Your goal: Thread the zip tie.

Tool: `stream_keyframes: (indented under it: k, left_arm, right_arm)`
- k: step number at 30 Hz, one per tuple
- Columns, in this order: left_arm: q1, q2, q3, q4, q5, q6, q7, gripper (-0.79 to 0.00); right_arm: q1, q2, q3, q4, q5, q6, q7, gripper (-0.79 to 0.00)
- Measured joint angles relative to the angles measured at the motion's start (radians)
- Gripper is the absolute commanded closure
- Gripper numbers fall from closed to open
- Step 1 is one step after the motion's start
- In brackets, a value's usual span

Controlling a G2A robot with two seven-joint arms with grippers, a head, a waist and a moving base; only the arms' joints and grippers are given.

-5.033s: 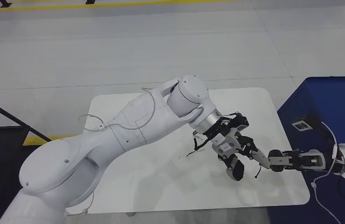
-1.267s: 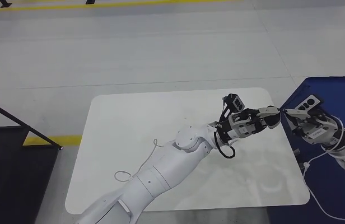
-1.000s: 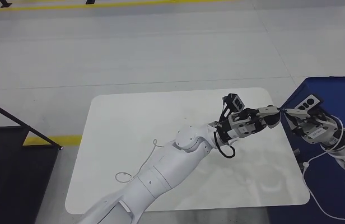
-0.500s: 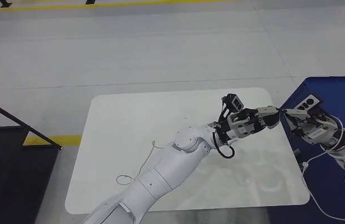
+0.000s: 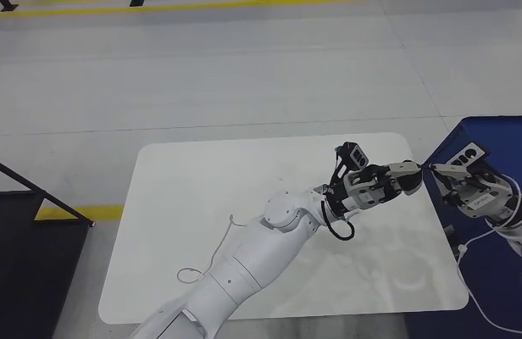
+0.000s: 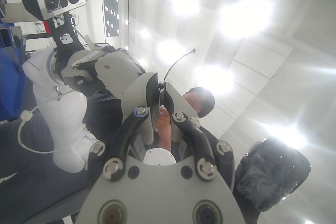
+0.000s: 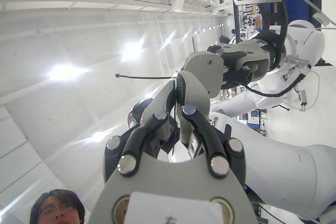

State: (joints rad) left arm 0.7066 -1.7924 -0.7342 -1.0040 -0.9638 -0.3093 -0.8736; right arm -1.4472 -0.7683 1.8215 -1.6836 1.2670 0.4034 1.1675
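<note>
The left gripper [image 6: 160, 87] is pinched narrow on the zip tie [image 7: 143, 77]. It meets the right gripper [image 7: 175, 83] tip to tip, and that one is also closed on the tie. The free length, ending in its small head, sticks out from where the fingertips meet, an open strand rather than a loop. Five seconds back the pair worked lower, nearer the table's [image 5: 202, 220] front right. Now both hang raised over its far right corner and have barely moved for the last second. This suggests fine alignment, with threading unfinished.
</note>
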Motion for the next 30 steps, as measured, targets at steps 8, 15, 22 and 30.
stream_keyframes:
  k: [8, 15, 22, 30]
  left_arm:
    - [0.006, -0.009, -0.015, 0.006, 0.013, 0.006, -0.004, -0.108]
    - [0.008, -0.016, -0.027, 0.013, 0.022, 0.010, -0.011, 0.000]
    - [0.007, -0.023, -0.038, 0.018, 0.033, 0.014, -0.018, 0.000]
    - [0.007, -0.031, -0.049, 0.027, 0.045, 0.015, -0.024, 0.000]
  right_arm:
    - [0.006, -0.004, 0.000, 0.006, -0.005, 0.007, 0.004, 0.000]
    - [0.014, -0.007, 0.003, 0.015, -0.005, 0.012, 0.009, 0.000]
    - [0.020, -0.010, 0.005, 0.019, -0.012, 0.017, 0.012, 0.000]
    - [0.022, -0.013, 0.008, 0.019, -0.020, 0.021, 0.016, 0.000]
